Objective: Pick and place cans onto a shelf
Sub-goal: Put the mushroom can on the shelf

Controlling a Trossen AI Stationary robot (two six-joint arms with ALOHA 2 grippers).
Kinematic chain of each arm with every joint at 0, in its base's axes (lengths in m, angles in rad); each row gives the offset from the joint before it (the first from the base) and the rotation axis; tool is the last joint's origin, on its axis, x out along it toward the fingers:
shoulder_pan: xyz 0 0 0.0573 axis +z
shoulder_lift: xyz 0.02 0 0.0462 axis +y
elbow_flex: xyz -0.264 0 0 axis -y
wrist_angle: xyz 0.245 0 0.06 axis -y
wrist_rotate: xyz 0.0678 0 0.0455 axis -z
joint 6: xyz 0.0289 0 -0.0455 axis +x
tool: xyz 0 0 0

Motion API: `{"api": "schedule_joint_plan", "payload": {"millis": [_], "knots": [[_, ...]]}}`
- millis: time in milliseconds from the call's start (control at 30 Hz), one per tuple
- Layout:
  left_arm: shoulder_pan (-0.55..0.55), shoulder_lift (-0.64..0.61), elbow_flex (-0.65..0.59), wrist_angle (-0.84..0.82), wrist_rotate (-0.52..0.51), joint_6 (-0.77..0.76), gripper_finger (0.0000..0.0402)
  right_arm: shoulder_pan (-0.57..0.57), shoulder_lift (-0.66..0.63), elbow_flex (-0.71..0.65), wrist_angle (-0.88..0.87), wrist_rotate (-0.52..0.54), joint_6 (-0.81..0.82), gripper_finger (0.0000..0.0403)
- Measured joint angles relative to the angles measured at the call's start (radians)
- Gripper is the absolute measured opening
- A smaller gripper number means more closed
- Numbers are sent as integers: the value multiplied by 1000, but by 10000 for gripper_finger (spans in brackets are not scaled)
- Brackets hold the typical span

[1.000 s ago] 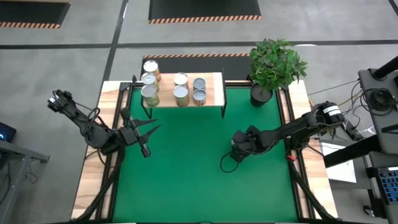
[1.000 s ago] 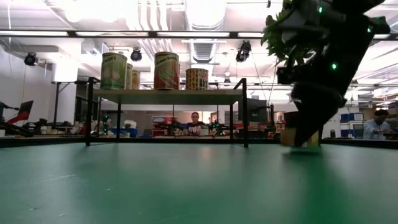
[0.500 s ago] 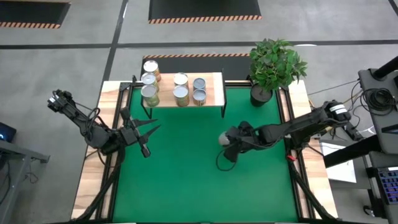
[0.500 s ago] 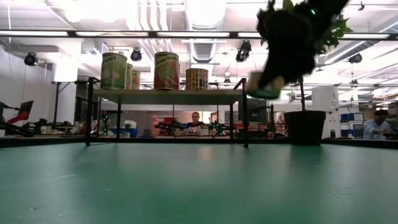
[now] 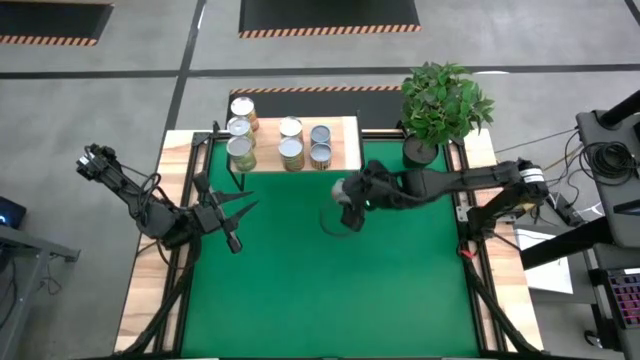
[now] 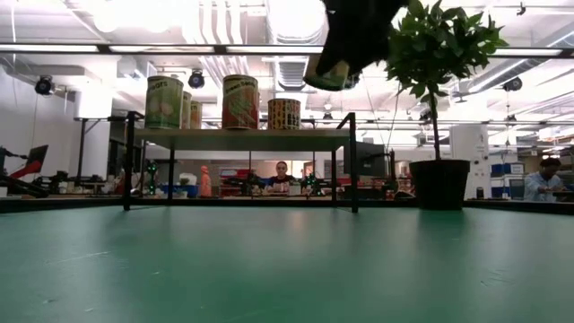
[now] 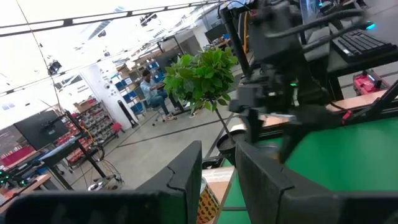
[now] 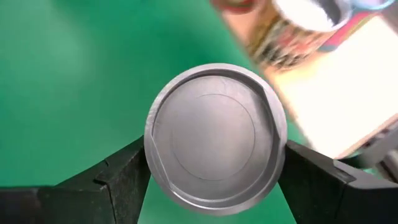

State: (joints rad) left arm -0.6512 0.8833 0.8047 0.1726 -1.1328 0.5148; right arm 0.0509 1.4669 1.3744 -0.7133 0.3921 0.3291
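My right gripper point(image 5: 352, 196) is shut on a can point(image 8: 214, 137) with a grey round top, high above the green mat just in front of the shelf. In the low view the can point(image 6: 327, 72) hangs above shelf height. The pale-wood shelf point(image 5: 345, 150) on black legs stands at the mat's far edge, and several cans point(image 5: 291, 152) stand upright on it. My left gripper point(image 5: 241, 224) is open and empty over the mat's left side. My right gripper pinches the can between its two fingers point(image 8: 121, 180), one on each opposite side of the can's wall point(image 8: 152, 162) just below the top rim. The can is lifted clear of the mat and sits tilted in the low view.
A potted green plant point(image 5: 440, 105) in a black pot point(image 6: 439, 184) stands at the mat's far right corner, beside the shelf. The shelf's right part point(image 5: 345, 135) is bare wood. People show in the room beyond the table.
My right gripper has lifted the can off the mat at the right. It has carried the can up and toward the far-left, to just in front of the shelf. The can has gone from standing on the mat to hanging tilted above shelf height.
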Motion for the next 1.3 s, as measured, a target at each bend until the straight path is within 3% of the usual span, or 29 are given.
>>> {"api": "schedule_joint_plan", "payload": {"millis": [200,467,1033,1300], "knots": [[0,0,0,0,0,0,81,-129,42,86,-52,-29,-114,290],[0,0,0,-3,0,1,81,-263,66,91,-53,-109,-172,290],[0,0,0,0,0,8,81,-332,159,93,-31,-104,-279,291],[0,0,0,-1,0,8,81,-341,164,94,-29,-102,-302,328]]}}
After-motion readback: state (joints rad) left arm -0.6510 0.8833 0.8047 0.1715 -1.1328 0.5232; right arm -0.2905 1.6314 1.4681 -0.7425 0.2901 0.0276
